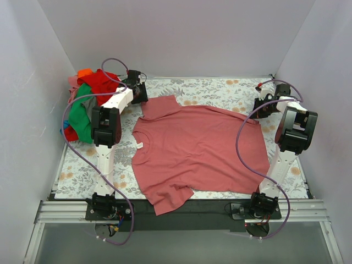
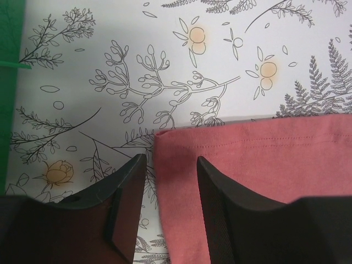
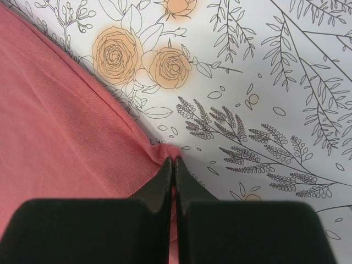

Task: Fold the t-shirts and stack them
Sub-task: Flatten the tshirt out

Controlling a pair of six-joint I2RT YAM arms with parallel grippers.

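Note:
A salmon-pink t-shirt point(image 1: 198, 148) lies spread flat on the floral table cover point(image 1: 220, 88), its neck with a small white tag point(image 1: 139, 145) toward the left. My left gripper point(image 1: 140, 94) is at the far-left sleeve; in the left wrist view it point(image 2: 171, 159) stands open, its fingers straddling the sleeve's edge point(image 2: 165, 165) with a gap only on the left finger's side. My right gripper point(image 1: 258, 107) is at the shirt's far-right corner. In the right wrist view it point(image 3: 175, 160) is shut, pinching the shirt's edge point(image 3: 55, 126) into a small pucker at the fingertips.
A pile of other t-shirts point(image 1: 88, 102), red, green, orange and pink, is heaped at the far left by the wall; its green cloth point(image 2: 8, 110) shows at the left wrist view's edge. White walls close in three sides. One sleeve point(image 1: 170, 201) hangs over the near edge.

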